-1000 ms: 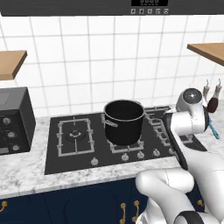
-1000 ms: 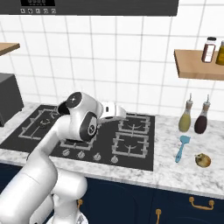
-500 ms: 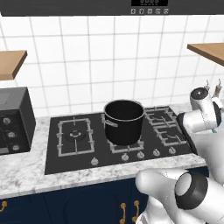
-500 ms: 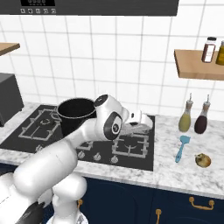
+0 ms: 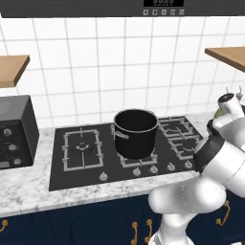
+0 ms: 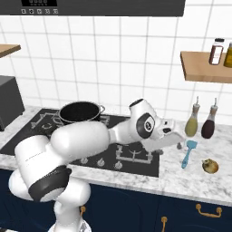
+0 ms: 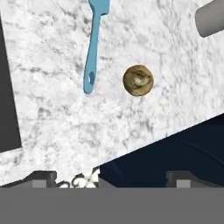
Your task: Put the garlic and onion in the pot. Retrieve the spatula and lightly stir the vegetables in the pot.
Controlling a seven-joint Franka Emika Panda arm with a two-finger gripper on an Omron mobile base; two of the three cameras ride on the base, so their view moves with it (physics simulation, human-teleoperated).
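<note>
Counter (image 6: 181, 179): pale marble top, running the width of the kitchen over dark blue cabinets.
Hob (image 5: 119, 153): black gas hob set into the counter; knobs along its front edge.
Arm: rose from the base, bent at the elbow, and reached out to its right past the hob; forearm roughly level, wrist turned so the hand looked down on the marble near the front edge.
Pot (image 5: 136, 133): stood upright on the hob's middle burner, well apart from the hand; inside looked dark, contents could not be told.
Gripper (image 6: 177, 141): hung above the counter just right of the hob, beside the spatula; jaws spread wide, nothing between the fingertips (image 7: 43, 177).
Bottles (image 6: 192, 125): two, upright near the wall tiles, behind the spatula.
Spatula (image 6: 187, 153): blue, lay flat on the marble, blade toward the wall, handle toward the front edge.
Vegetable (image 6: 210, 166): one small tan-brown round lump on the marble, just right of the spatula's handle, apart from it; untouched.
</note>
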